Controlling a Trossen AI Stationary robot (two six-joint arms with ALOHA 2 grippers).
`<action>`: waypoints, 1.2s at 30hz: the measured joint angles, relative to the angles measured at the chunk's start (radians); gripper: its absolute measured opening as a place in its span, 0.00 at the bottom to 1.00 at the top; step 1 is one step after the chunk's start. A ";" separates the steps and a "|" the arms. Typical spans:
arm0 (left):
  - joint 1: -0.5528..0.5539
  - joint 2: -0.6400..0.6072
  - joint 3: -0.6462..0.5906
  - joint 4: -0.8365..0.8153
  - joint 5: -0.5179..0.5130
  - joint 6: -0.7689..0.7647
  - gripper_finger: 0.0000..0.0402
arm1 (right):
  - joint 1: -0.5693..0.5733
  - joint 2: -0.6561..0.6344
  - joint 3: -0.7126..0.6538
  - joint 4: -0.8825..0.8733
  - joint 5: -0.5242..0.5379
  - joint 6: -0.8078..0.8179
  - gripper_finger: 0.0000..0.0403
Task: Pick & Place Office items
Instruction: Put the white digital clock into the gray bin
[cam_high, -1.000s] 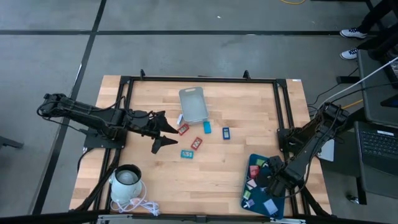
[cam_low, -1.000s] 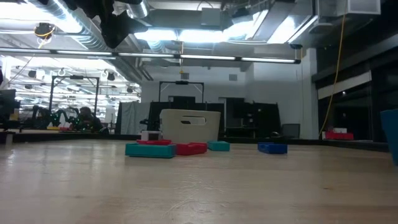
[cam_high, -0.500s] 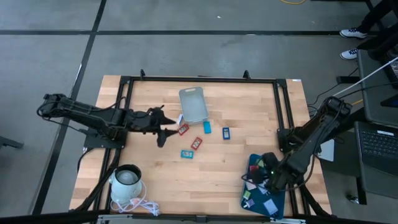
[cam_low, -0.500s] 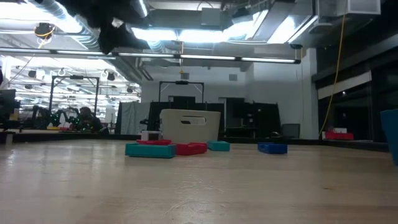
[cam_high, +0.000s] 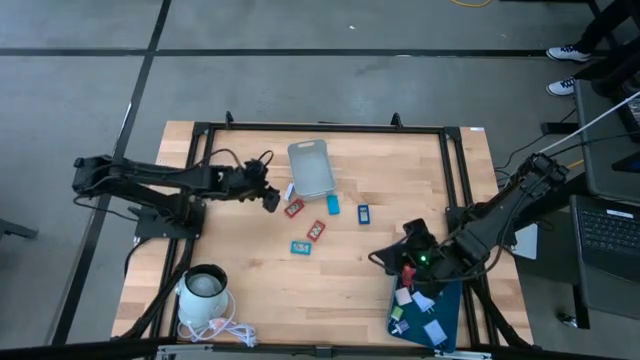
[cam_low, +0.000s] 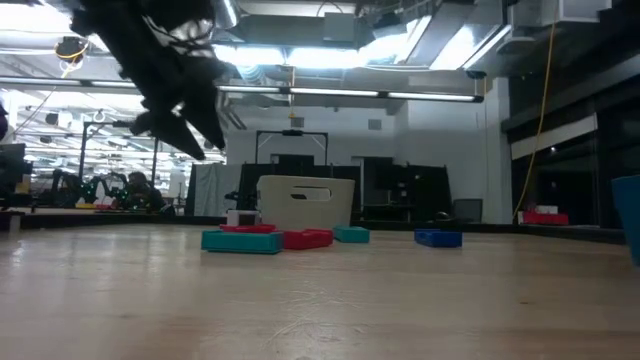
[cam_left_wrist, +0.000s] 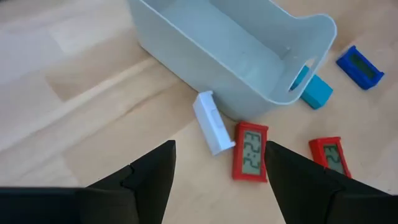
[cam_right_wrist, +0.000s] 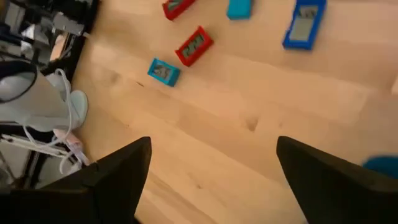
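1. The wooden table (cam_high: 250, 290) carries everything; the left gripper (cam_left_wrist: 217, 180) hovers above its middle-left part, and the right gripper (cam_right_wrist: 211, 180) hovers above its right-hand part.
2. The dark-teal tray (cam_high: 447, 305) sits partly under the right arm, just behind that claw's fingers, with several small pieces lying in it.
3. The translucent grey bin (cam_left_wrist: 236, 56) stands just ahead of the left claw, beyond the pieces nearest its fingertips.
4. A white kettle-like pot (cam_high: 203, 287) with a coiled cord stands well apart from the left claw, near the table's front-left corner.
5. The left claw is partly open, its 2 dark fingers (cam_left_wrist: 143, 180) holding nothing.
6. The right claw is spread wide and holds nothing.
7. A white flat piece (cam_left_wrist: 212, 122) lies directly ahead of the left claw's fingers, touching or nearly touching the bin wall.
8. A red piece with a small display (cam_left_wrist: 250, 151) lies just beside the white one, between the left fingertips in the wrist view.
9. A second red piece (cam_left_wrist: 329, 155) lies a little beyond the left claw's fingers, near the first.
10. A light blue block (cam_left_wrist: 314, 91) and a blue piece (cam_left_wrist: 359, 66) lie past the bin's end, farther from the left claw.
11. A teal piece (cam_right_wrist: 163, 71) lies ahead of the right claw, well apart from it, beside that second red piece.
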 joint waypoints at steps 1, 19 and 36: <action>0.012 0.026 0.009 0.013 0.012 0.000 0.60 | -0.012 0.000 0.006 0.001 -0.003 -0.033 0.87; 0.082 0.469 0.214 0.027 0.070 0.120 0.60 | -0.067 0.000 0.025 0.005 -0.057 -0.257 0.87; 0.089 0.566 0.214 0.014 0.174 0.069 0.39 | -0.067 0.000 0.025 0.010 -0.058 -0.275 0.87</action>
